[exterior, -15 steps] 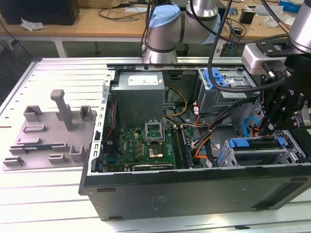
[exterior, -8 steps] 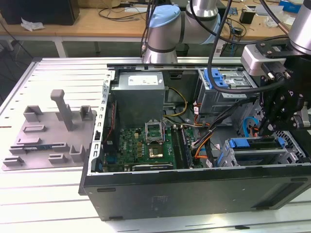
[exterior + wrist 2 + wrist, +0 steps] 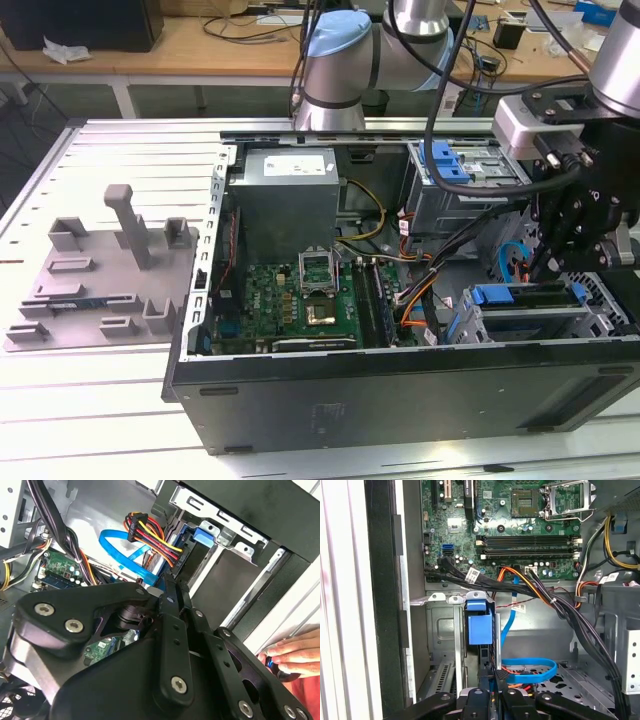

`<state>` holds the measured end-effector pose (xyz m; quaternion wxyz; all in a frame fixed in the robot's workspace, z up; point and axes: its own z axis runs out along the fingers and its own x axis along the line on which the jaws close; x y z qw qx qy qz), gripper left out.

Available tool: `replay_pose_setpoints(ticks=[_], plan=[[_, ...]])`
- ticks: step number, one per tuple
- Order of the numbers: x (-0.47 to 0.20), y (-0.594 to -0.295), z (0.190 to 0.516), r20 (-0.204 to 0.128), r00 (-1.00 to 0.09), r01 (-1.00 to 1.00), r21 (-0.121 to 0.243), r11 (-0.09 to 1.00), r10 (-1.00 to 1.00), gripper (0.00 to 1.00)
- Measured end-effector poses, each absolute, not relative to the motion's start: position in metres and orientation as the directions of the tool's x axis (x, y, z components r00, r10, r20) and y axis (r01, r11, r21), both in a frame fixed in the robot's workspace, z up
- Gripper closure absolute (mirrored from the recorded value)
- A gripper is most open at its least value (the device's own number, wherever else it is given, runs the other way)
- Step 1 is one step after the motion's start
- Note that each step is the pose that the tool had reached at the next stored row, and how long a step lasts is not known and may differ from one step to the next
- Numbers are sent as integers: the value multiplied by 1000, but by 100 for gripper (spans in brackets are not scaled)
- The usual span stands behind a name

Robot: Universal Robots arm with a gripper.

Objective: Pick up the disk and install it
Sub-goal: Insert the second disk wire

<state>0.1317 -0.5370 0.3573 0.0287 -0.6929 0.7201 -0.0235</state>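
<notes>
The disk (image 3: pixel 480 626) stands on edge in the lower drive bay of the open computer case (image 3: pixel 400 385), its blue carrier frame (image 3: pixel 495 295) facing up. In the second wrist view the disk (image 3: pixel 202 534) sits under the bay's metal rail, with a yellow, red and black power plug (image 3: pixel 181 555) at its end. My gripper (image 3: pixel 490 677) reaches down into the case at the exterior view's right (image 3: pixel 542 268). Its fingers (image 3: pixel 172 587) lie close together against the disk's cable end and look shut on it.
A person's hand (image 3: pixel 292 655) holds a small black object beyond the case. A blue data cable (image 3: pixel 530 670) and black wire bundles (image 3: pixel 560 605) run beside the bay. Further in are the motherboard (image 3: pixel 290 300), power supply (image 3: pixel 290 200) and an upper grey cage with blue bracket (image 3: pixel 445 160); a grey fixture (image 3: pixel 100 280) is on the table outside the case.
</notes>
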Motion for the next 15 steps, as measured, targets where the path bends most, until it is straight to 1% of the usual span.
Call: replay_pose_setpoints(ticks=[15], plan=[[132,-537,355,-9,-28,-997,-74,29,-1000,84]])
